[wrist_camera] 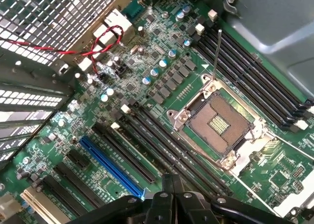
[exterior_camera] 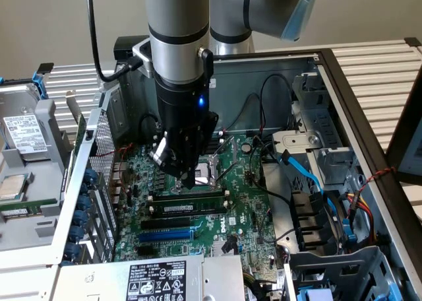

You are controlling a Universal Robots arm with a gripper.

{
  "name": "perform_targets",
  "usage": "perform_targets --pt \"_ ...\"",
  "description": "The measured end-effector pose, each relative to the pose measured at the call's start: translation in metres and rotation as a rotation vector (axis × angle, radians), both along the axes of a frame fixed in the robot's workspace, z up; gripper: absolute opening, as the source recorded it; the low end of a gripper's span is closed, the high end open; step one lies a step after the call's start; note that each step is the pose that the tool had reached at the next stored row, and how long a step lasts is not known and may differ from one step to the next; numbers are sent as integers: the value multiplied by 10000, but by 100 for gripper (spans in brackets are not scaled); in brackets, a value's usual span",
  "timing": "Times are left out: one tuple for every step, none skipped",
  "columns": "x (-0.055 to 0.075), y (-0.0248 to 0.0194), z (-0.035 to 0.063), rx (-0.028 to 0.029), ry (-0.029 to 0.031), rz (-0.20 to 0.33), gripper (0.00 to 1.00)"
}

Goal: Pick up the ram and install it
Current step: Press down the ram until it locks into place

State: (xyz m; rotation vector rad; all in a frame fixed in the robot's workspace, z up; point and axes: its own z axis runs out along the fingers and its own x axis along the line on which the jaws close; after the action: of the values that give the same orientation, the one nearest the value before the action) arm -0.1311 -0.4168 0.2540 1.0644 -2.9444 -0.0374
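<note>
In the exterior view my fingers (exterior_camera: 188, 177) hang over the motherboard (exterior_camera: 250, 208) inside the open computer case (exterior_camera: 343, 103), pinched fully together with nothing between them. The ram (exterior_camera: 190, 206) lies just below and nearer the camera than my tips: a long green stick with black chips and a small white sticker, its long axis running from the exterior view's left to its right. It sits along one of the black memory slots (exterior_camera: 188, 197), and it looks already seated there, though I cannot tell whether the end latches have caught. So the stick lies straight beneath me and slightly toward the near side, its length crosswise to my reach. The blue slot (exterior_camera: 168, 234) runs parallel, nearer again. The empty CPU socket (exterior_camera: 210, 167) is just beside my tips on the far side.

In the wrist view the dark tips of my fingers (wrist_camera: 172, 194) meet at the edge, closed and empty. Black memory slots (wrist_camera: 162, 145) run diagonally away from them, with the blue slot (wrist_camera: 113, 167) beside them and the CPU socket (wrist_camera: 221, 121) beyond. I cannot pick out the green stick here.
</note>
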Motion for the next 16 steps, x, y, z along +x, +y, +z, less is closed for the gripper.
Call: perform_targets --pt "0 0 0 -1 0 -134 10" --pt "0 0 0 -1 0 -266 10" --pt "-1 0 0 -3 1 -398 10" --pt "-1 0 0 -7 0 -518 10" --pt "-1 0 0 -18 0 -638 10" --pt "-1 0 0 -33 0 -738 10" --pt "-1 0 0 -51 0 -832 10" --pt "0 0 0 -72 0 -936 10" --pt "0 0 0 -93 0 -1045 10" --pt "-1 0 0 -124 -2 -1138 10" --pt "-1 0 1 -173 -3 -1219 10" --pt "-1 0 1 -227 -6 -1295 10" --pt "-1 0 0 -282 -9 -1373 10" --pt "0 0 0 -322 -11 -1452 10" --pt "0 -1 0 -338 -10 -1565 10" --pt "0 -1 1 -348 -8 -1675 10"
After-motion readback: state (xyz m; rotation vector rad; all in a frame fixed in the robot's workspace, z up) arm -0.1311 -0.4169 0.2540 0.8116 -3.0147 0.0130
